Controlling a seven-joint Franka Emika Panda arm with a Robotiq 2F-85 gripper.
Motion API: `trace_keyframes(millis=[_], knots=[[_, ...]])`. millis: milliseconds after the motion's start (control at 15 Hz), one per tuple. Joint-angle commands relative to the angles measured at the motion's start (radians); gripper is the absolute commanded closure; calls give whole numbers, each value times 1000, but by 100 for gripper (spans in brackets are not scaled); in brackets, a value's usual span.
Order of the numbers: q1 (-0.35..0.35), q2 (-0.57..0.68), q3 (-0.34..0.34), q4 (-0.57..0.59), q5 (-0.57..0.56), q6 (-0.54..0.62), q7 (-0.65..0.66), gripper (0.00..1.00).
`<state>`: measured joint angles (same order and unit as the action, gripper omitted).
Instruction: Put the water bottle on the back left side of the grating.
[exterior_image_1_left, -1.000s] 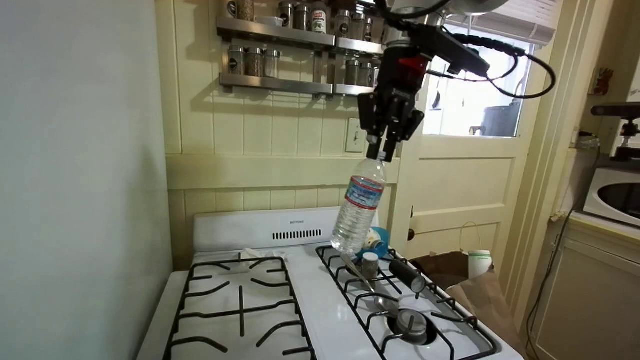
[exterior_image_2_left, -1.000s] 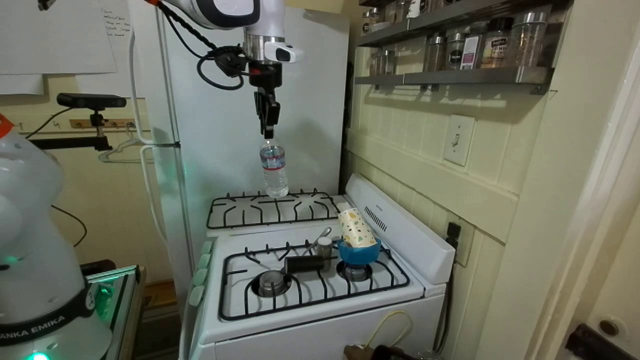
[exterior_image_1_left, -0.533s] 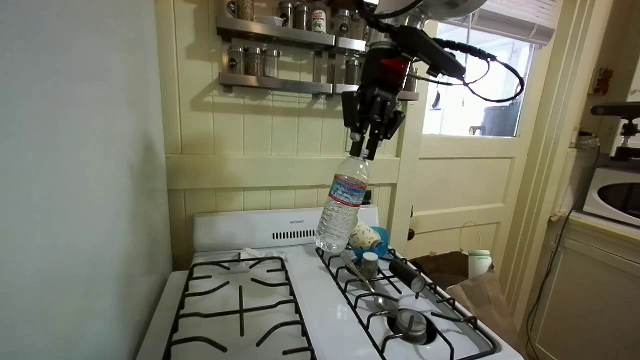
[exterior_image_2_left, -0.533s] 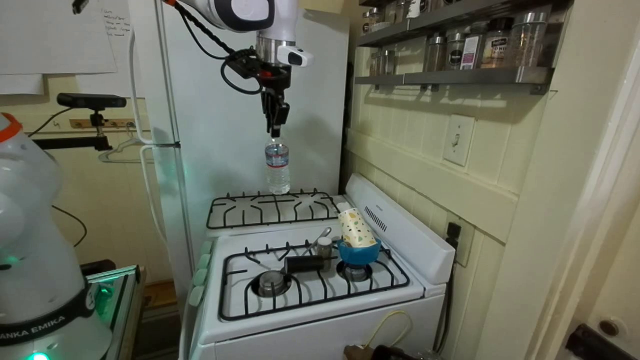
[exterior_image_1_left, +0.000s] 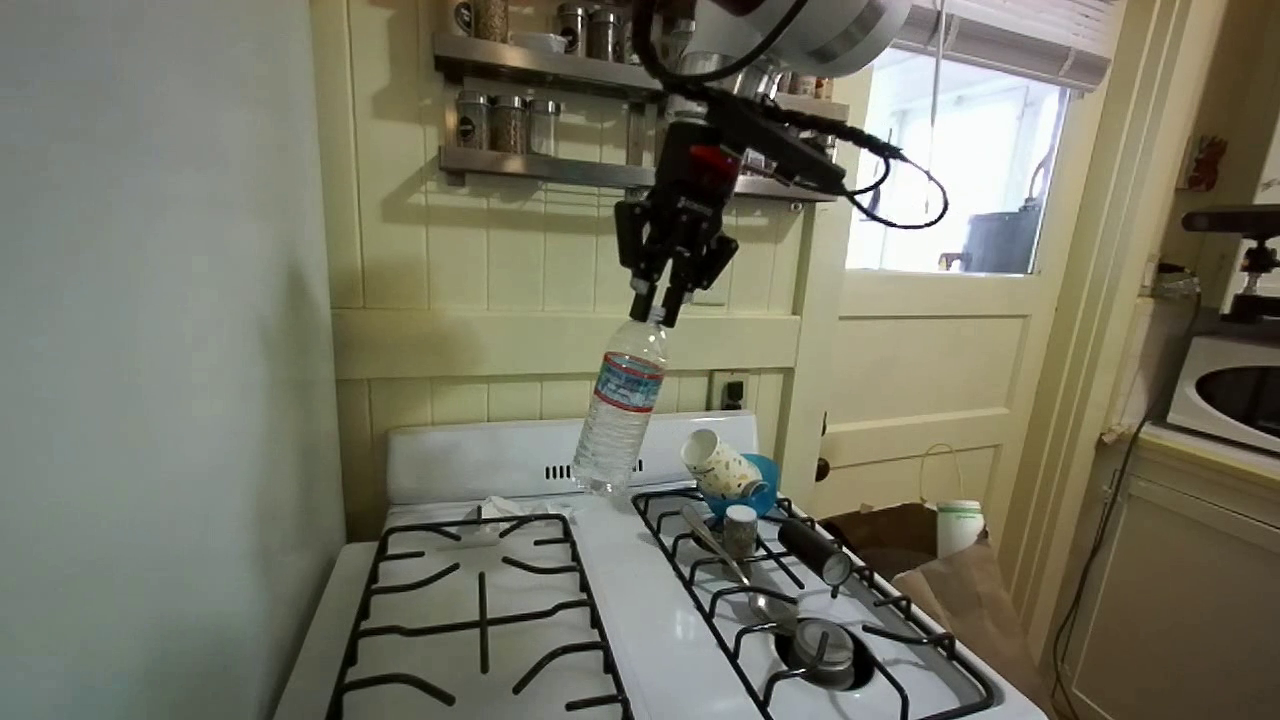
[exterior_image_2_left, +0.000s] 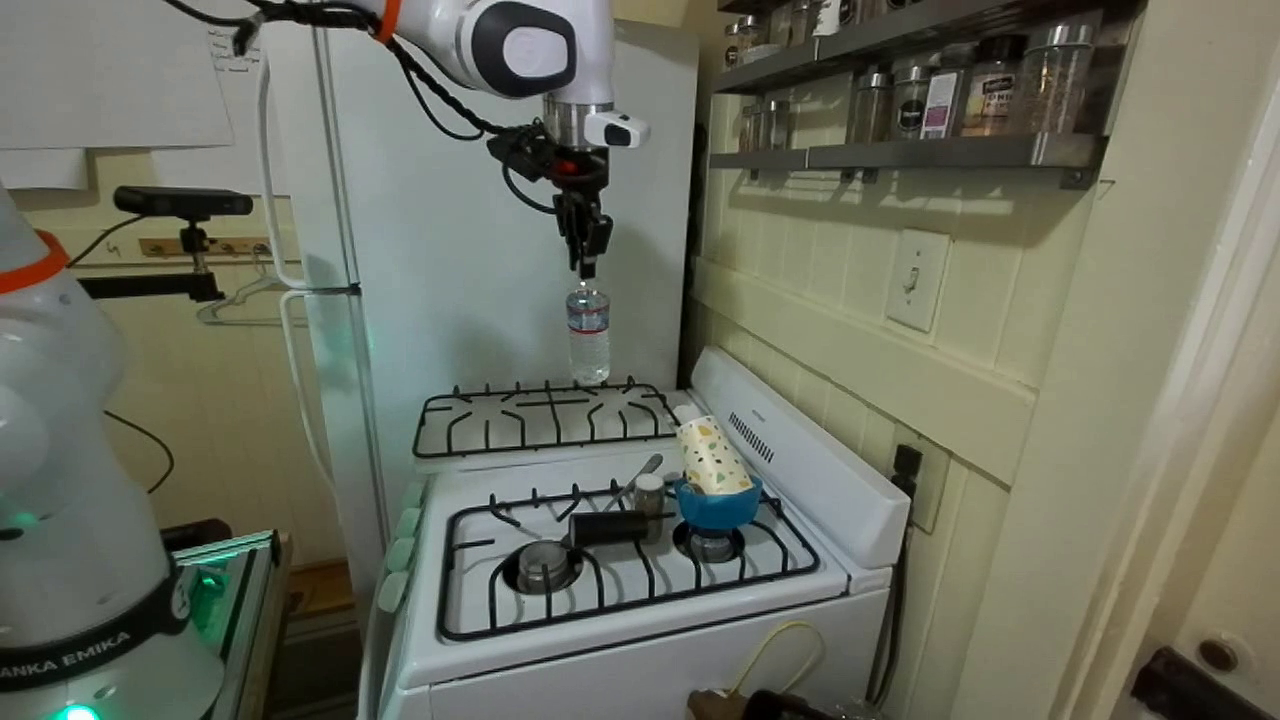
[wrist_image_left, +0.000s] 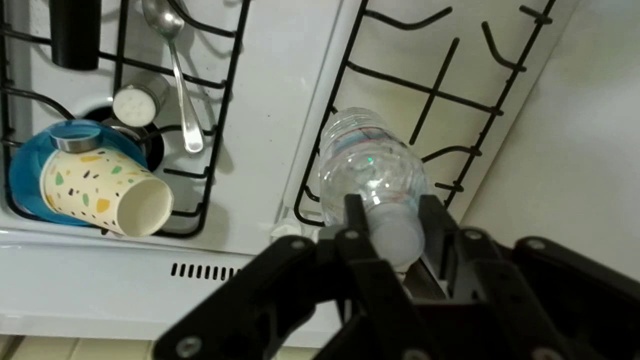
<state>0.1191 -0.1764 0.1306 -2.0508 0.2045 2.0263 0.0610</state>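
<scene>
Gripper (exterior_image_1_left: 656, 310) jaws partly open, pinching bottle (exterior_image_1_left: 626, 395) by cap (wrist_image_left: 397, 241). Base (exterior_image_1_left: 602, 480) off toward 7 o'clock in an exterior view; tilted set-down on gappy grate (exterior_image_1_left: 484, 622) could topple it.

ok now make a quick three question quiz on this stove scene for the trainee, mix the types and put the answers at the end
1. Fill the gap: the claw holds the water bottle by its ____ end.

2. True or false: the water bottle is resting on the grating.

3. Multiple choice: which thing sits tilted in the blue bowl?
a) the spoon
b) the speckled cup
c) the white-topped shaker

Key: 1. cap (top); 2. false, it is held in the air, off the grating; 3. b
</scene>
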Motion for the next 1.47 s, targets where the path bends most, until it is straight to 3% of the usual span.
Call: trace_keyframes(millis=[0, 400, 533, 1400], knots=[[20, 135, 36, 145, -72, -1, 30, 92], [61, 293, 66, 309, -166, -21, 44, 92], [75, 346, 72, 348, -148, -31, 20, 92], [153, 538, 73, 528, -257, -39, 6, 92]])
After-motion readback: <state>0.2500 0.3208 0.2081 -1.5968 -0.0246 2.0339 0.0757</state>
